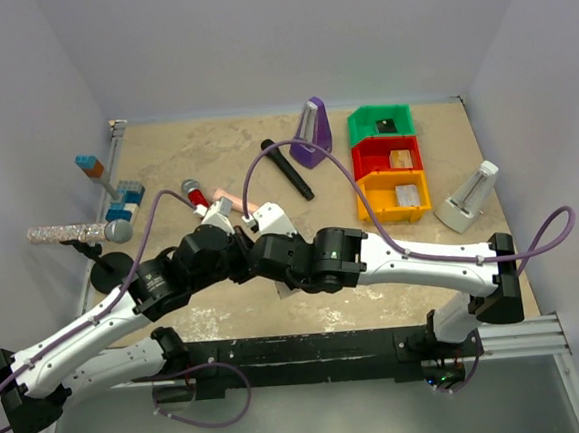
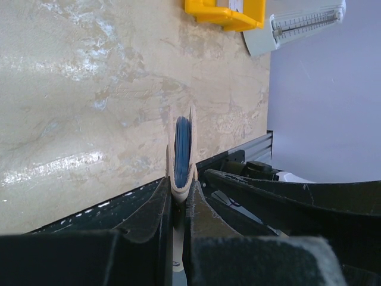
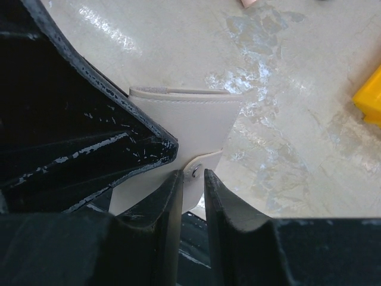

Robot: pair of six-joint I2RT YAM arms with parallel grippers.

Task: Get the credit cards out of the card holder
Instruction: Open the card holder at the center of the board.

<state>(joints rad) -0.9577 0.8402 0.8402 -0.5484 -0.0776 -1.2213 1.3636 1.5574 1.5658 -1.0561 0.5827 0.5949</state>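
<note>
Left wrist, grip: the left gripper (image 2: 180, 189) is clamped on the bottom edge of the card holder (image 2: 181, 146), fingers pressed tight against it.
Left wrist, holder: it stands upright and edge-on above the table (image 2: 89, 89), near the front rail. The two tan sides are close together, with blue lining showing between them.
Left wrist, cards: none can be made out in the slit.
Right wrist, grip: the right gripper (image 3: 193, 179) has its jaws narrow, one on each side of the snap tab (image 3: 211, 149). I cannot tell whether they pinch it.
Right wrist, holder: the beige outside faces this camera. The tab wraps over the front and looks fastened at the snap.
Top external, scene: the two wrists meet mid-table and hide the holder. No credit cards lie loose on the sand-coloured surface.
Done: the holder is lifted and steadied.
Left: the tab must be unsnapped, the holder opened, and every card drawn out.
</note>
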